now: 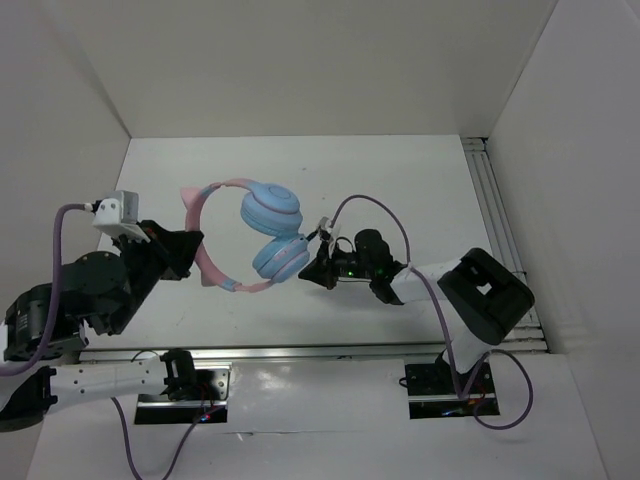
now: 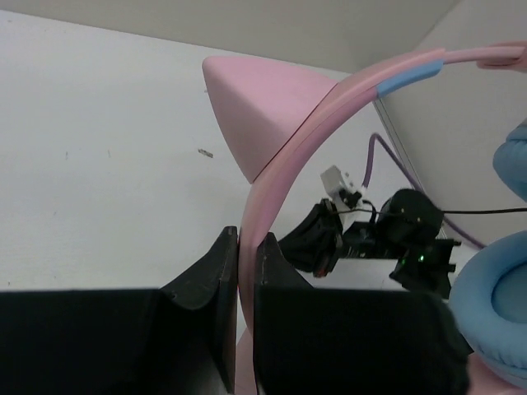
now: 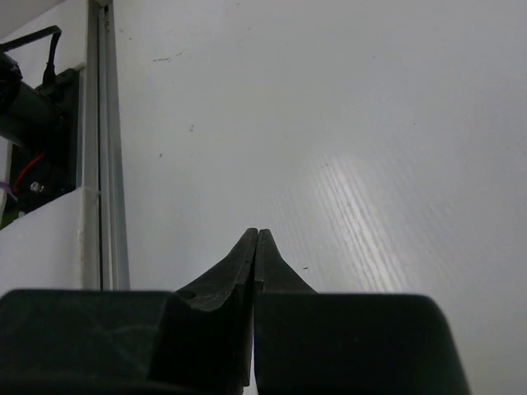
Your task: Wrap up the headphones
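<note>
The headphones (image 1: 272, 208) have a pink cat-ear headband (image 1: 208, 262) and two light blue ear cups, and are held above the white table at mid-scene. My left gripper (image 1: 190, 243) is shut on the headband (image 2: 276, 185) just below a pink cat ear (image 2: 255, 107). Both blue ear cups show in part at the right of the left wrist view. My right gripper (image 1: 312, 265) sits right beside the lower ear cup (image 1: 280, 258). In the right wrist view it (image 3: 257, 234) is shut with nothing visible between the jaws. A thin black cable (image 2: 486, 211) runs from near the right gripper towards the ear cups.
White walls enclose the table at the back and both sides. An aluminium rail (image 1: 495, 220) runs along the right side and also shows in the right wrist view (image 3: 103, 123). A thick purple robot cable (image 1: 380, 205) loops above the right arm.
</note>
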Motion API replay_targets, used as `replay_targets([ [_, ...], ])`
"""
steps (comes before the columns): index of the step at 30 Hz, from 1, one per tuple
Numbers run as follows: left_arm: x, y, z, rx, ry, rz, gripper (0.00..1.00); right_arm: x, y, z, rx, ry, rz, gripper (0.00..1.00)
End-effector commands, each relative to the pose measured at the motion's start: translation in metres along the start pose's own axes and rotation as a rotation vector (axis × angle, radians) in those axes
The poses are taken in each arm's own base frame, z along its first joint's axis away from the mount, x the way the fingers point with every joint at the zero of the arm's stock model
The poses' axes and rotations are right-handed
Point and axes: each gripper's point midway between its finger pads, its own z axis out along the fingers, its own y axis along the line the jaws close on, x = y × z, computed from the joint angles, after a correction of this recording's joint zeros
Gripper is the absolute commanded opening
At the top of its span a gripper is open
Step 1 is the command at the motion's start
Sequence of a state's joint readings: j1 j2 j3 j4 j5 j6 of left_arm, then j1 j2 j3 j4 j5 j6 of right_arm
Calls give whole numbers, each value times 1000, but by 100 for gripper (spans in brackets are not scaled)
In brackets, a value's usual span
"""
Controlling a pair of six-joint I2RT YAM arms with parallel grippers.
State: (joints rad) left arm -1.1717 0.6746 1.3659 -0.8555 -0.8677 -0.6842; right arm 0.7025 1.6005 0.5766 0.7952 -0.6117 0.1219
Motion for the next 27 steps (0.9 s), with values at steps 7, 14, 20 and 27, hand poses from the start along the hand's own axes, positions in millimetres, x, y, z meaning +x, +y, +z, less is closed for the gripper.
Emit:
replay_targets([
  [7, -28, 20, 8, -240, -118, -134, 0, -64, -16, -30, 293, -186, -73, 0],
  [14, -24, 88, -6, -584, -149, -48, 0, -110, -36, -120, 741, -256, -32, 0],
  [20, 3, 94, 48, -713, -19, 171, 0, -153, -10, -188, 918, -322, -40, 0],
  [27, 86, 112, 135, -687, 372, 411, 0, -178, 6, -190, 923, -189, -114, 0],
])
